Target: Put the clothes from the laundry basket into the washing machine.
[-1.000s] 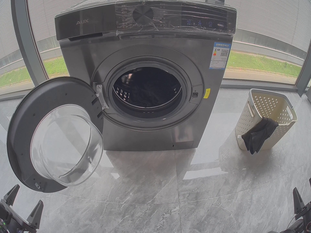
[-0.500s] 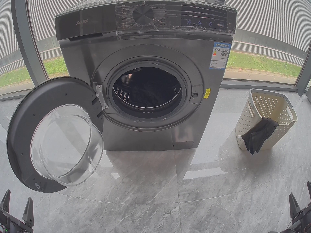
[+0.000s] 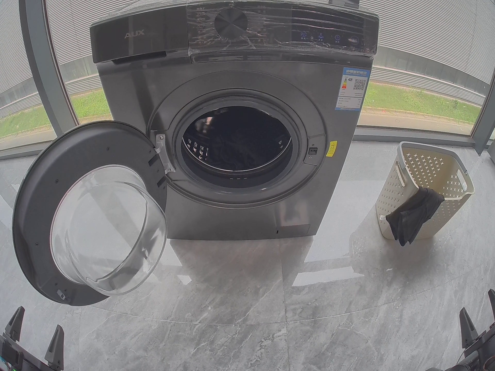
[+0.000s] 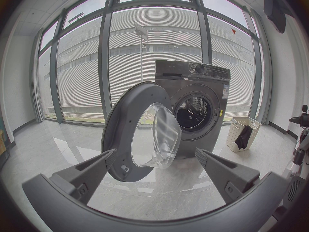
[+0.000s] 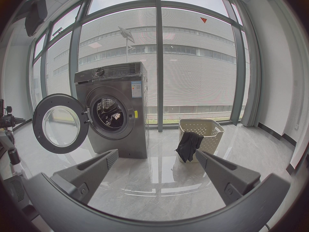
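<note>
Washing machine (image 3: 330, 191) centre-frame, door (image 3: 41, 207) open — dark garment (image 3: 412, 215) hangs over laundry basket (image 3: 394, 197) rim at right, likely still to load; left gripper (image 3: 37, 323), right gripper (image 3: 479, 313) in bottom corners, fingers wide, empty.

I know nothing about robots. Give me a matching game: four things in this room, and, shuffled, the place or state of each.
1 washing machine door
2 laundry basket
3 dark garment
4 left gripper

A draped over the basket's rim
B jaws apart, holding nothing
C swung wide open
D upright on the floor

Pairs: 1-C, 2-D, 3-A, 4-B
</note>
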